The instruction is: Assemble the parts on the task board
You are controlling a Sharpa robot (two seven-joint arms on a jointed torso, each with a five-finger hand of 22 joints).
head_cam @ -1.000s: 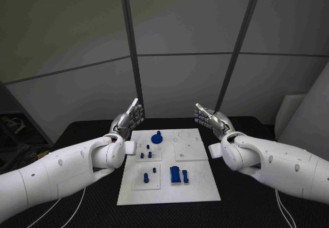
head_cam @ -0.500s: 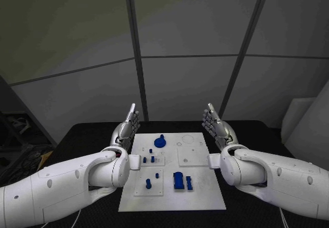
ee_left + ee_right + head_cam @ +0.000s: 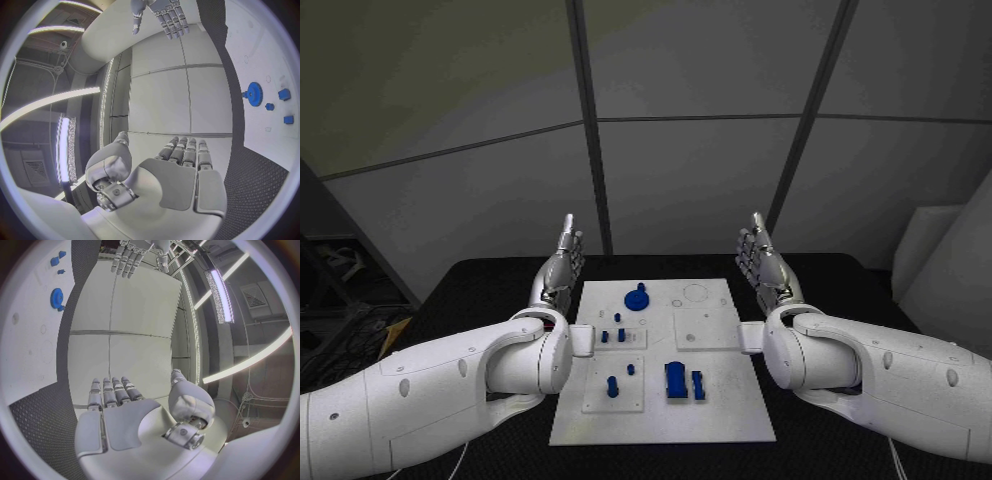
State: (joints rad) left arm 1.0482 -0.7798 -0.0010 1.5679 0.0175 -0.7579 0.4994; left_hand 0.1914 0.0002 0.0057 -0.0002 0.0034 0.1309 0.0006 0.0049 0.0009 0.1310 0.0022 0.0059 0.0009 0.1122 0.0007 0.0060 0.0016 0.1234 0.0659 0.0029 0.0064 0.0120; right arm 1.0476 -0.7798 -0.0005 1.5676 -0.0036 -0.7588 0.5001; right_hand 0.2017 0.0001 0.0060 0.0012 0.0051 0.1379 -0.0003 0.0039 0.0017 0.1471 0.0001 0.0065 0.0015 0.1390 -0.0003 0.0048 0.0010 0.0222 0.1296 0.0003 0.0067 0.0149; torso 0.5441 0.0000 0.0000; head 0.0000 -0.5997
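Note:
The white task board (image 3: 664,360) lies in the middle of the black table. On it stand several blue parts: a round gear (image 3: 636,297) (image 3: 253,93) (image 3: 57,298) at the far side, small pegs (image 3: 613,334) in the middle, a tall block (image 3: 675,379) near the front. My left hand (image 3: 561,266) (image 3: 178,172) is raised beside the board's far left corner, fingers straight and together, holding nothing. My right hand (image 3: 763,262) (image 3: 119,412) is raised the same way at the far right corner, flat and empty.
The black table (image 3: 488,285) ends at a grey panelled wall (image 3: 689,170) just behind the board. A white panel (image 3: 942,260) leans at the right. Table surface shows on both sides of the board.
The camera tilted up over the last second. Both hands have straightened and turned more edge-on, fingers pointing upward; the parts on the board have not moved.

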